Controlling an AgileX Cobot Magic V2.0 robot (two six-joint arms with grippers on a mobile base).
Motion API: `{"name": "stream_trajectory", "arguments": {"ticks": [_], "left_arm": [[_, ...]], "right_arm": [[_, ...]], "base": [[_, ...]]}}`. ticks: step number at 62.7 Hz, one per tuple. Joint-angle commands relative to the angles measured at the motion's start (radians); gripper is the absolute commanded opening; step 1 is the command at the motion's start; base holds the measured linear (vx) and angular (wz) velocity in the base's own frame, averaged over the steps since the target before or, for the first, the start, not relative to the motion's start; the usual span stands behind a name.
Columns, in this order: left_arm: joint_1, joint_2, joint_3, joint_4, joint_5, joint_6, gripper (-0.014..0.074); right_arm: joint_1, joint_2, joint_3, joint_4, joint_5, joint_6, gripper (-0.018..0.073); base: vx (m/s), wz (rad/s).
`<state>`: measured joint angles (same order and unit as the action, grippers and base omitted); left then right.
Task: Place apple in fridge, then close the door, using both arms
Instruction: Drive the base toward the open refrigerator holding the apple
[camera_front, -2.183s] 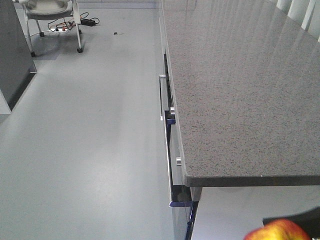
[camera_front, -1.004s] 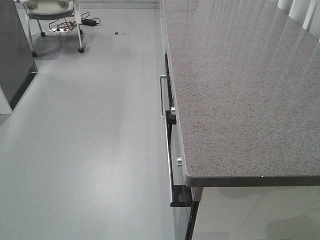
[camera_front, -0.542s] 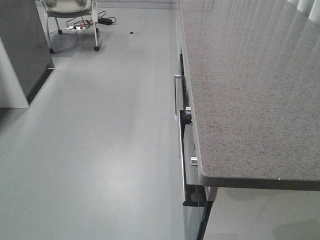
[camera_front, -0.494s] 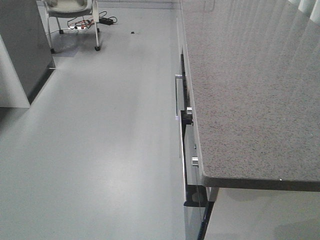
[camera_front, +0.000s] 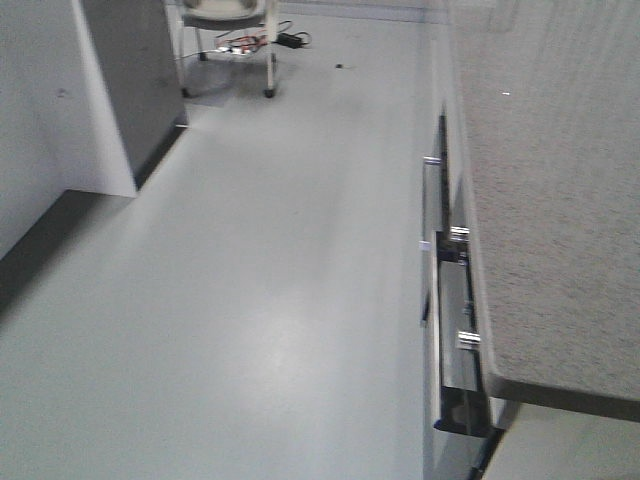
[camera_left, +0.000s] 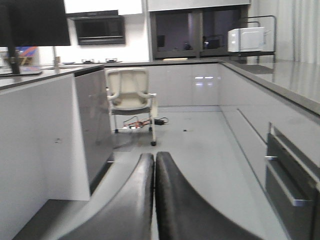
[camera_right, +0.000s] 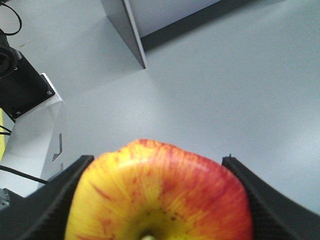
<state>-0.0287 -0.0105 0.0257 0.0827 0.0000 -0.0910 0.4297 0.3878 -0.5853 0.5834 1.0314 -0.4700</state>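
Observation:
The apple (camera_right: 160, 195), red with yellow patches, fills the bottom of the right wrist view. My right gripper (camera_right: 157, 161) is shut on it, one black finger pressed against each side, high above the grey floor. In the left wrist view my left gripper (camera_left: 154, 159) is shut with nothing in it, its curved black fingers touching at the tips and pointing down the kitchen aisle. Neither arm shows in the front view. The fridge and its door are out of view.
A speckled grey worktop (camera_front: 560, 200) runs along the right, with steel-handled drawer fronts (camera_front: 432, 240) below it. An island counter with a dark grey side panel (camera_front: 130, 80) stands at the left. A white chair (camera_left: 129, 95) and floor cables (camera_front: 240, 42) sit at the aisle's far end.
The front view has swung left: the worktop slid toward the right edge and the dark side panel came further in. The apple, at the bottom edge 2.2 s ago, has left that view.

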Motion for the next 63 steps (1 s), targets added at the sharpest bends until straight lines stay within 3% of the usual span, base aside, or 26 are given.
{"name": "stream_trajectory", "arguments": {"ticks": [1,63], "left_arm": [[-0.003,-0.016,0.028,-0.007,-0.077,-0.004,-0.0006],[-0.003,-0.016,0.028,-0.007,-0.077,-0.004,-0.0006]], "right_arm": [[0.001,0.007,-0.027,0.042,-0.051,0.0,0.032],[0.001,0.007,-0.027,0.042,-0.051,0.0,0.032]], "base": [[0.0,0.4],[0.0,0.47]]}}
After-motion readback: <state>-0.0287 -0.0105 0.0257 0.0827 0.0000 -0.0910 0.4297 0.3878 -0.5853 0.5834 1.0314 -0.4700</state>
